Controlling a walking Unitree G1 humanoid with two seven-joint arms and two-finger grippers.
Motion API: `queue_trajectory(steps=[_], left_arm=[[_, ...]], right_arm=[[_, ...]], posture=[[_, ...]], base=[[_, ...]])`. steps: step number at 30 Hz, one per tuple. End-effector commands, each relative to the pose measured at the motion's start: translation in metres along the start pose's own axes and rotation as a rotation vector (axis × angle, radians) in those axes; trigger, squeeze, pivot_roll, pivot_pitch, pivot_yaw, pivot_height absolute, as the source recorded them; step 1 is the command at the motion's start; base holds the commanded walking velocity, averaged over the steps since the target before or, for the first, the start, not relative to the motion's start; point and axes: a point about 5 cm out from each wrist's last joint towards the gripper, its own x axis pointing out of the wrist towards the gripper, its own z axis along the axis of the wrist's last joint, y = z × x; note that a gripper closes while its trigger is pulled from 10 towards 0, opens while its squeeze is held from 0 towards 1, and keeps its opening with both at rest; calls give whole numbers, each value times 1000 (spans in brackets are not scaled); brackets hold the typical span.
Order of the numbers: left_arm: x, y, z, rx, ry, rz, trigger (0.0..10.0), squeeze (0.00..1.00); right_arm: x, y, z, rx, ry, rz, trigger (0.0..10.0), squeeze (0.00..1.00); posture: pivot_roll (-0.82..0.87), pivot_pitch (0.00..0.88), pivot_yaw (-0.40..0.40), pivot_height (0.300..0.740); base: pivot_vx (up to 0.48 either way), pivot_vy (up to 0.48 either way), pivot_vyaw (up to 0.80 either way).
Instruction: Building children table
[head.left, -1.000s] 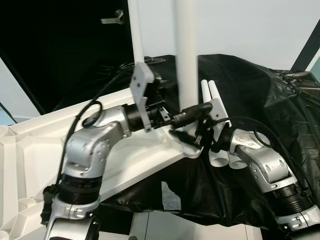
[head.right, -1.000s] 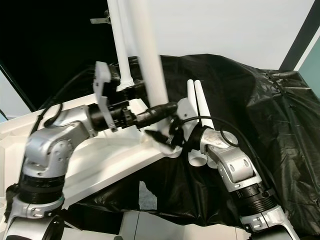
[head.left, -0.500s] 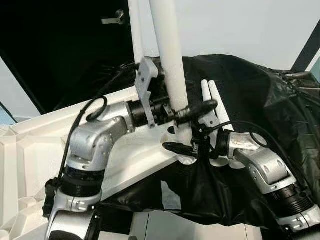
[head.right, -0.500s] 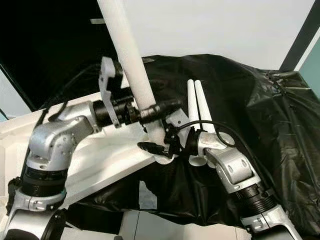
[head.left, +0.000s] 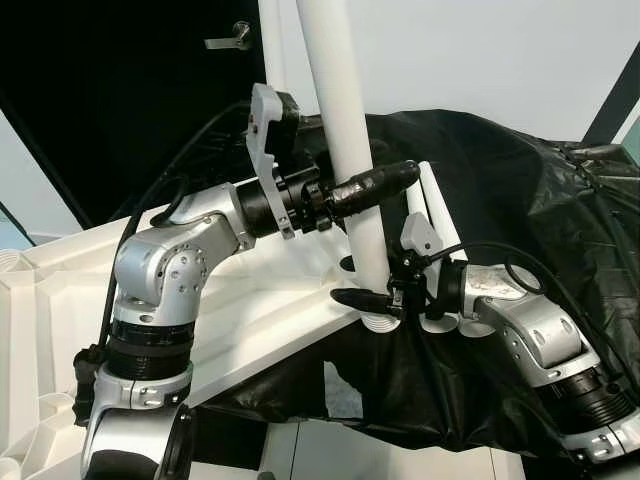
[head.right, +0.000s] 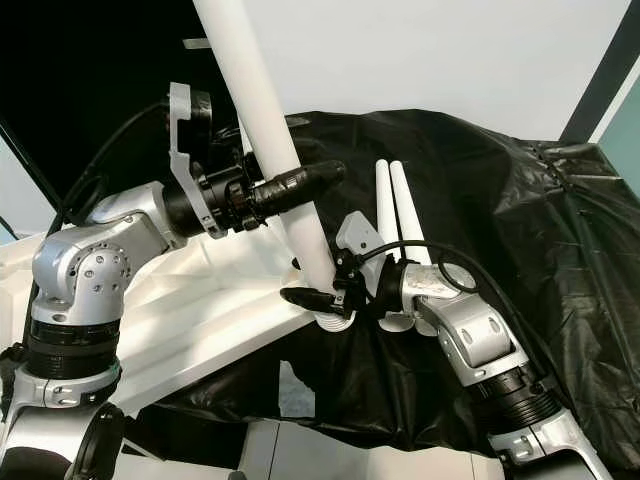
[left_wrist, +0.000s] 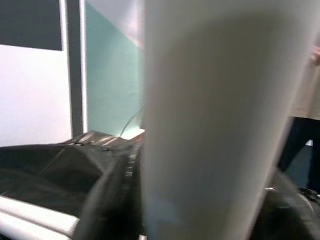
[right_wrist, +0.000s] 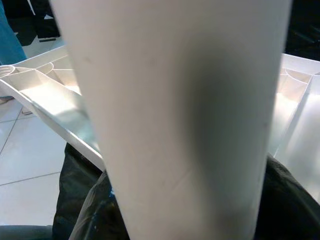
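Note:
The white children's table top (head.left: 250, 320) lies upside down on my left, ribs facing up. A long white table leg (head.left: 340, 110) stands at its near corner, leaning a little to the left. My left gripper (head.left: 362, 187) is shut on the leg at mid height, one black finger crossing its front. My right gripper (head.left: 368, 299) is shut on the same leg just above its ringed foot. Both wrist views show the leg (left_wrist: 210, 125) (right_wrist: 180, 115) very close. A second leg (head.left: 270, 60) stands upright farther back.
Two loose white legs (head.left: 432, 215) lie side by side on a crumpled black sheet (head.left: 530, 200) that covers the surface to the right. A dark doorway with a handle (head.left: 225, 42) lies behind. Tiled floor (head.left: 340, 440) shows below the table's edge.
The leg has tipped from upright to leaning left. My left gripper has rolled and shifted higher up the leg. My right gripper has closed in on the leg's foot.

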Motion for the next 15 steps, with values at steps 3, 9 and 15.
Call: queue_trajectory(steps=[3, 9, 15], left_arm=[[0, -2, -1, -15, 16, -53, 0, 0], [0, -1, 0, -4, 19, -34, 0, 0], [5, 3, 1, 20, 38, 45, 10000, 0]], right_arm=[[0, -2, 8, -12, -33, 6, 10000, 0], [-1, -5, 9, -6, -43, -20, 10000, 0], [-1, -10, 9, -3, -49, -82, 10000, 1000]], posture=[[45, 0, 12, 740], [44, 0, 12, 740], [47, 0, 12, 740]], base=[[0, 0, 0], [0, 0, 0], [0, 0, 0]])
